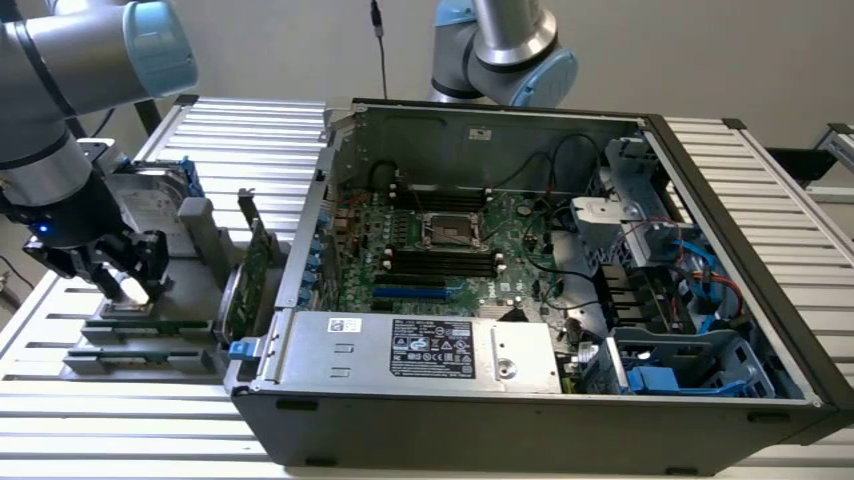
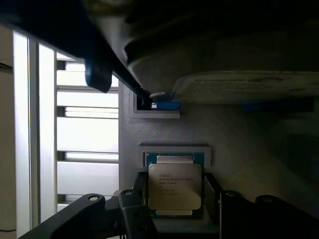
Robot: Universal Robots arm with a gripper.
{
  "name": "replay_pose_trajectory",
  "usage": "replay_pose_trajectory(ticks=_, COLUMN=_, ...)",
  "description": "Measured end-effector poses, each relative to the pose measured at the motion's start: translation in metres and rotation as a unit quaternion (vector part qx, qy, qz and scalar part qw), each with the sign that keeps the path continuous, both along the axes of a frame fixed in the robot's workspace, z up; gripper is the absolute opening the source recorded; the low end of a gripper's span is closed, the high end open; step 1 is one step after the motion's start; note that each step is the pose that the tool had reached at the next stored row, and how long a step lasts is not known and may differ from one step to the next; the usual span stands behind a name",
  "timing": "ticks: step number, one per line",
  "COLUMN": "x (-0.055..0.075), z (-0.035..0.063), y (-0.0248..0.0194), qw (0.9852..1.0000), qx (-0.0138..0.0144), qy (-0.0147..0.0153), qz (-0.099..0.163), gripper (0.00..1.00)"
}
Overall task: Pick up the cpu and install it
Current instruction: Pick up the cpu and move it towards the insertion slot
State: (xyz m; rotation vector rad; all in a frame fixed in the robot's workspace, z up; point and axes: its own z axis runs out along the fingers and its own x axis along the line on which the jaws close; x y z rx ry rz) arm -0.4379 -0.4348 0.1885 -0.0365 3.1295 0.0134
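The slatted metal table [image 1: 134, 420] is carrying an open computer case [image 1: 534, 400] on the exterior view's right and a grey holder tray [image 1: 80, 328] on its left. The arm is reaching down over that tray, and the pincer [image 1: 130, 290] is hanging low above it. In the wrist view the cpu [image 2: 174, 185] is lying flat in its shallow pocket in the tray, silver top facing up, directly under the pincer and centred in it, so the pincer is straddling the chip. Whether it is clenched on the cpu or released, I cannot tell. Farther back on the tray a hard drive [image 1: 144, 195] is resting. Inside the case, the dark socket [image 1: 450, 230] is sitting on the motherboard, well apart from the cpu.
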Motion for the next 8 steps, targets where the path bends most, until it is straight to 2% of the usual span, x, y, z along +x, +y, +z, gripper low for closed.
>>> replay_pose_trajectory(ticks=5, x=0.000, z=0.0052, y=0.0000, qw=1.0000, qx=0.0003, qy=0.0001, qz=0.000, gripper=0.54)
replay_pose_trajectory(ticks=8, x=0.000, z=0.0120, y=0.0000, qw=1.0000, qx=0.0005, qy=0.0004, qz=0.000, gripper=0.54)
